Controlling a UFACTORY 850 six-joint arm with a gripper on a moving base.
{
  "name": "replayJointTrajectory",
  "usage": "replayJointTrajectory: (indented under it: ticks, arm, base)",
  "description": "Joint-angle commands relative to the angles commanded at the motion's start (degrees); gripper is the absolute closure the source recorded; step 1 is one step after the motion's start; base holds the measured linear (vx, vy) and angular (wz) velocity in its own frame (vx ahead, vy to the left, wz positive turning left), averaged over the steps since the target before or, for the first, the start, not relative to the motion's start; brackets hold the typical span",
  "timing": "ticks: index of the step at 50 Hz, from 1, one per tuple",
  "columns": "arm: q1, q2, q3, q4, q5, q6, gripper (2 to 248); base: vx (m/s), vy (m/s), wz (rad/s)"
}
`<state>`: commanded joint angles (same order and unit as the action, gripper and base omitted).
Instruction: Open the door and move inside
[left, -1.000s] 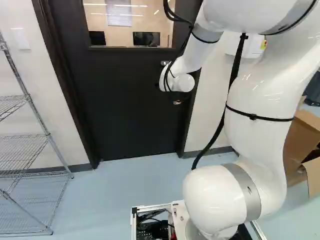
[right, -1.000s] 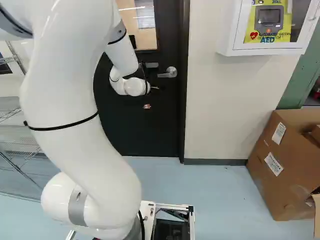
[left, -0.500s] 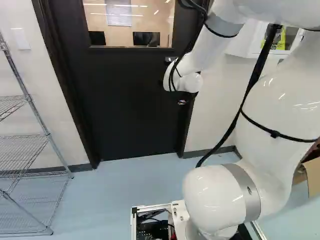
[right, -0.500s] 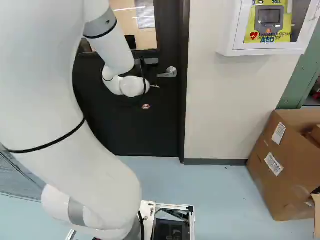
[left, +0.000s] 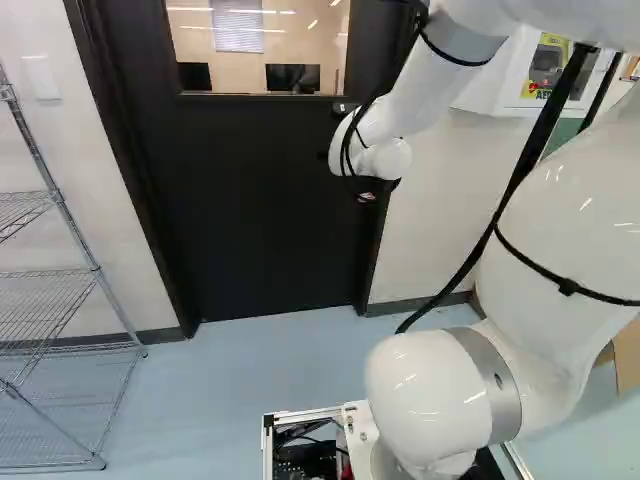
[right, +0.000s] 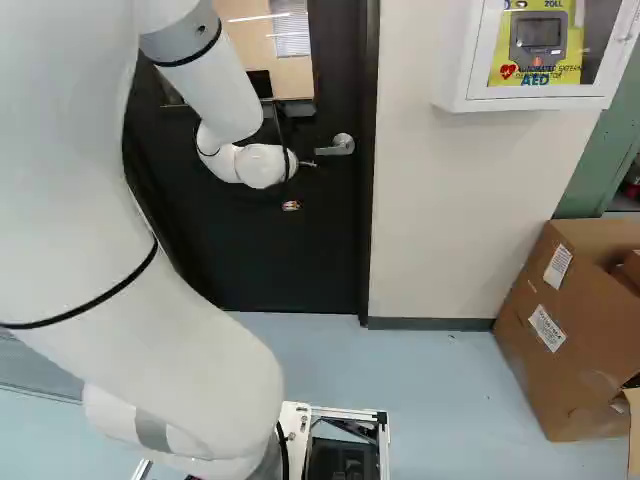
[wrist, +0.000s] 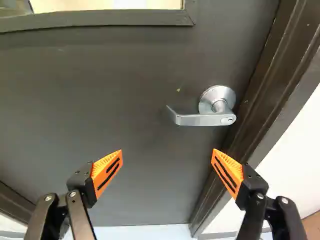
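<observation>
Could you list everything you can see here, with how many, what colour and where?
Door: one, black, ahead
Door handle: one, silver, on the door
Window: one, in the door
Screens: two, black, behind the window
Wire rack: one, silver, left base view's left
Cabinet: one, white, on the wall
Defibrillator: one, grey, inside the cabinet
Cardboard box: at least one, brown, right base view's right
Floor: one, pale blue, below
Arm: one, white
Gripper: one, black, orange pads, open

The pale blue floor (left: 230, 385) bears a wire rack (left: 98, 272) and an open cardboard box (right: 565, 375).
</observation>
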<state>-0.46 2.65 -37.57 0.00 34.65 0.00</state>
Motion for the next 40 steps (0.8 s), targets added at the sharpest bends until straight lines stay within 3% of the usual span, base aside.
replayJointTrajectory:
  ticks: [40]
  arm:
    - [-0.4, -1.5, -6.5, 0.0, 0.0, 0.0, 3]
  base:
    - [0.000, 0.000, 0.000]
